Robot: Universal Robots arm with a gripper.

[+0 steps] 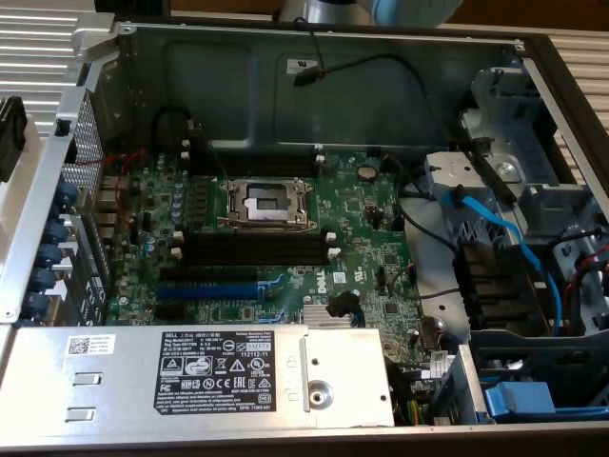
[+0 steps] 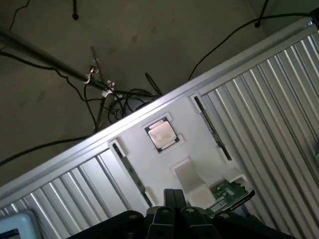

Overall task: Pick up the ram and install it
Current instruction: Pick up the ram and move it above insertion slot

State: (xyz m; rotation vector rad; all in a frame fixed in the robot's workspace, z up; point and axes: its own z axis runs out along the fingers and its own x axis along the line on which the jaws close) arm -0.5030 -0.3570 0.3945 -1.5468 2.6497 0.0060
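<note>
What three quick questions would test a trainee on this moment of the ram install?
1. True or false: the black memory slots on the motherboard already hold a ram stick.
2. What lies in the middle of the white tray? A) a processor chip B) a fan C) a screwdriver
3. Fill in: the gripper has its jaws ____.
Key: 1 false; 2 A; 3 shut.
</note>
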